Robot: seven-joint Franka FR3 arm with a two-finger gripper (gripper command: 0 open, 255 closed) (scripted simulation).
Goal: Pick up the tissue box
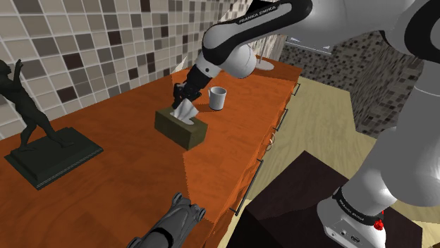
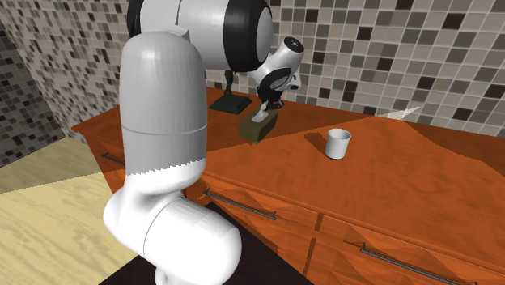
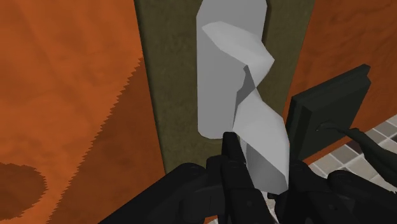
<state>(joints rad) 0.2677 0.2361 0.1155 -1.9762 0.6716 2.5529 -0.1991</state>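
black claw hangs just above the olive-green oblong tissue box, centred on its white tissue tuft; can't tell if open or shut.

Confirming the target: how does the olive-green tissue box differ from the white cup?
The olive-green rectangular tissue box is low and blocky; the white round cup is upright and open-topped. The box has a white tissue poking from its top; nothing sticks out of the cup. The black pincer is right over the box; the cup stands clear of it. Both rest on the wooden counter.
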